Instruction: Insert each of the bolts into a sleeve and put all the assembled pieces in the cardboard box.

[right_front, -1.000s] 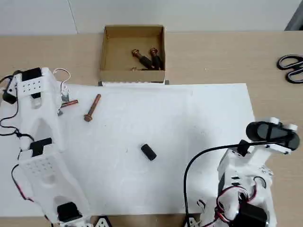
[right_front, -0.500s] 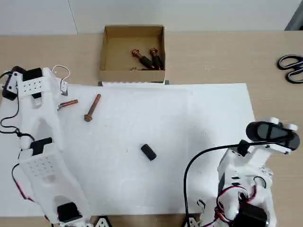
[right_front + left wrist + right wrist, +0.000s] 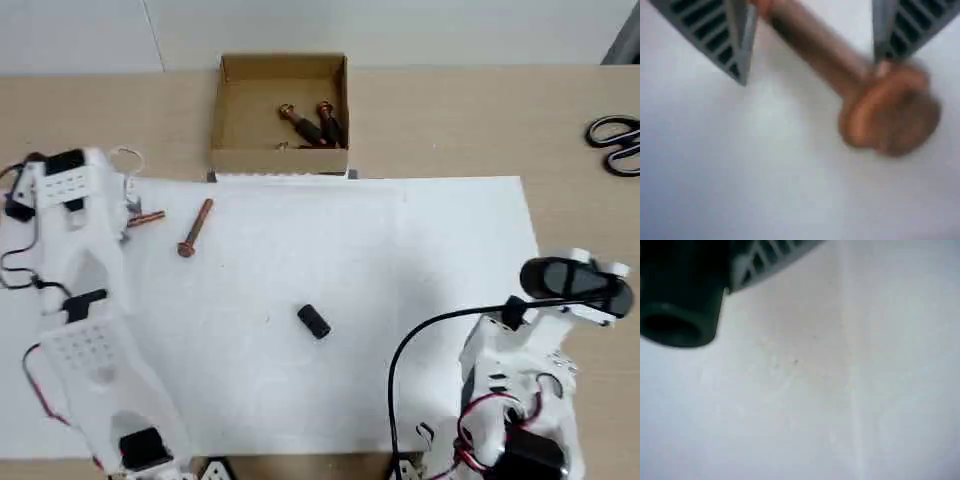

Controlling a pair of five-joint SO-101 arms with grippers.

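While your left gripper sits low over the white sheet, its jaws stand apart, one gray finger on each side of a copper bolt. That bolt lies flat on the sheet, shank running between the fingers and flanged head just past one tip; can't tell whether that tip touches it. From the high view you get the same bolt poking out of the left gripper at the sheet's left edge. A second bolt lies just beside it, toward the middle, slanted and apart from the first.

Your right gripper is clamped on a black sleeve, open end showing, held above the sheet. The right arm is at the near right corner of the sheet.

A loose sleeve lies on its side near the sheet's centre, well apart from both bolts and both arms. The cardboard box stands on the wooden table, touching the sheet's far edge. Two assembled pieces lie inside it on the right side, close together. Black scissors lie on the table at the far right edge, off the sheet.
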